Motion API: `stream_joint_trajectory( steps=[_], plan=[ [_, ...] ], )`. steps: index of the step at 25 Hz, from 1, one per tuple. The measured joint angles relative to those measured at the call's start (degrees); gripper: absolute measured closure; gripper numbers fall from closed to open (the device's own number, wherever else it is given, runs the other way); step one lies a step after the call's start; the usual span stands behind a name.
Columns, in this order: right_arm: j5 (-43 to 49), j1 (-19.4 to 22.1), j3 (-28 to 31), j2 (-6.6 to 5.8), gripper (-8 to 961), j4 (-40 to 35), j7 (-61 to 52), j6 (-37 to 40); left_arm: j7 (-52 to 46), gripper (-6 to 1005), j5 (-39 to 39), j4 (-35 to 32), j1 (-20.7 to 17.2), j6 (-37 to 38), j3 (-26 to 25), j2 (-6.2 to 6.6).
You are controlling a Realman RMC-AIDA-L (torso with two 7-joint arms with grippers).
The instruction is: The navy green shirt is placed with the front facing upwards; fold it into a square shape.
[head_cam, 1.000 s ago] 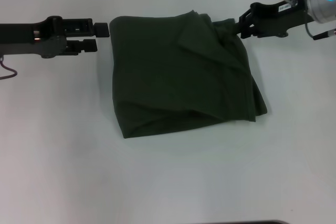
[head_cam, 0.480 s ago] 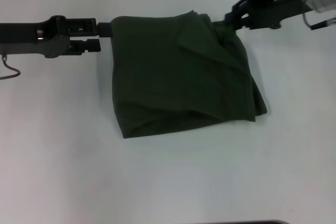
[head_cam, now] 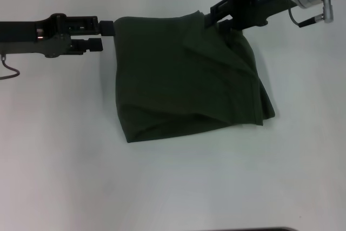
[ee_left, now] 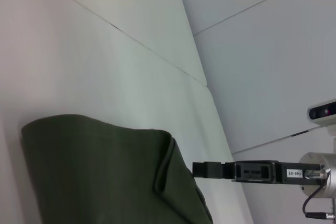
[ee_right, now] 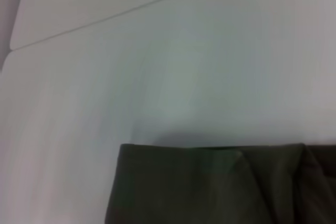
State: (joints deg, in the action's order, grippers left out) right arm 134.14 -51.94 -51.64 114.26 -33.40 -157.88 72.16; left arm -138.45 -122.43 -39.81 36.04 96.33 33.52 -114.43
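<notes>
The navy green shirt (head_cam: pixel 186 79) lies on the white table (head_cam: pixel 65 150) as a rough square bundle, with loose folds along its right side. No lettering shows. My left gripper (head_cam: pixel 104 35) is open at the shirt's far left corner, its farther fingertip (head_cam: pixel 106 26) well above the cloth edge. My right gripper (head_cam: pixel 215 21) is open over the far right corner. The left wrist view shows the shirt (ee_left: pixel 100 171) with the right gripper (ee_left: pixel 207 170) beside its far edge. The right wrist view shows only the shirt's edge (ee_right: pixel 210 182).
Bare white tabletop surrounds the shirt on all sides. A seam line in the table (ee_right: pixel 121 11) runs beyond the shirt's far edge. A dark strip (head_cam: pixel 248 229) shows at the table's near edge.
My right gripper has moved left and slightly farther back, from beside the shirt's far right corner to over it. My left gripper has stayed at the far left corner. The shirt has not moved.
</notes>
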Motion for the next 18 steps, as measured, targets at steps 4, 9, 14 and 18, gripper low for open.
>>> stream_joint_trajectory(
  steps=[4,9,14,18],
  plan=[
    [0.13,-0.62,-0.57,0.43,544,0.46,-0.01,1.51,0.03,270,0.01,0.00,0.00,-0.01,-0.18,0.01],
    [-0.69,-1.09,-0.63,1.05,491,0.14,-0.18,5.55,0.08,270,0.01,0.00,0.10,-0.15,-0.22,0.01],
    [-0.75,-1.45,-2.95,2.77,492,0.21,0.77,5.95,0.14,270,0.01,0.00,0.09,-0.33,-0.22,0.00],
    [0.23,-1.88,-6.93,3.48,493,0.52,0.77,4.63,0.16,269,0.01,0.00,0.09,-0.24,-0.21,-0.08]
  ],
)
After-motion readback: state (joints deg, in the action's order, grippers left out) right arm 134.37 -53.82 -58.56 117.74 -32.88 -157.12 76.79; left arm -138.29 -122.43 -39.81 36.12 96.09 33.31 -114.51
